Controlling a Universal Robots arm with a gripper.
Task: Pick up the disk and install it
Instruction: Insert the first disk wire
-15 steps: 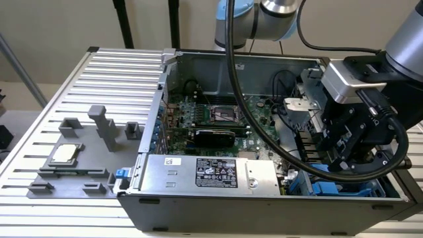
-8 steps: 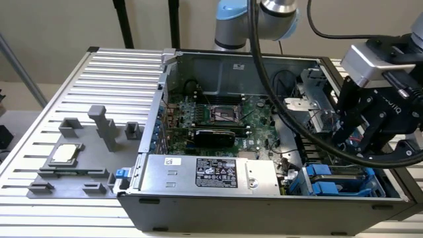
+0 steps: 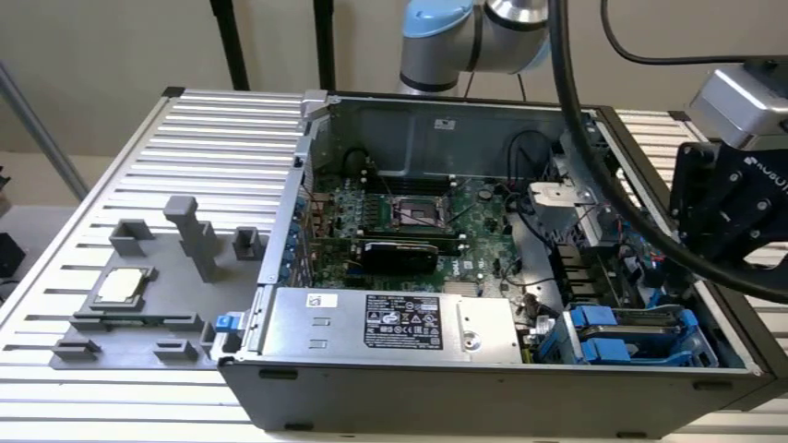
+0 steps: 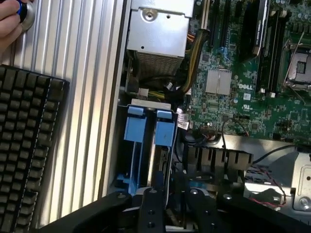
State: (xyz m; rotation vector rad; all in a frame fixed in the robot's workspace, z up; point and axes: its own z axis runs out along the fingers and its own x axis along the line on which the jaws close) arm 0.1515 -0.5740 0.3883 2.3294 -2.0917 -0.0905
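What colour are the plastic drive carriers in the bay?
Bright blue carriers, clearest in wrist view.

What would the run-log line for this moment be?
gripper: above drive bay | disk: upright in bay, beside second blue carrier | hold: unclear | person's hand: near keyboard

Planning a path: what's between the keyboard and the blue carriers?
In the wrist view, bare ribbed tabletop, then the case wall, separate keyboard from carriers.

DELL in white on the motherboard [image 4: 243,73]. Label [image 3: 403,321] on the power-supply box: print too small to read. White lettering on the black wrist mount [image 3: 754,175]: cut off, illegible.
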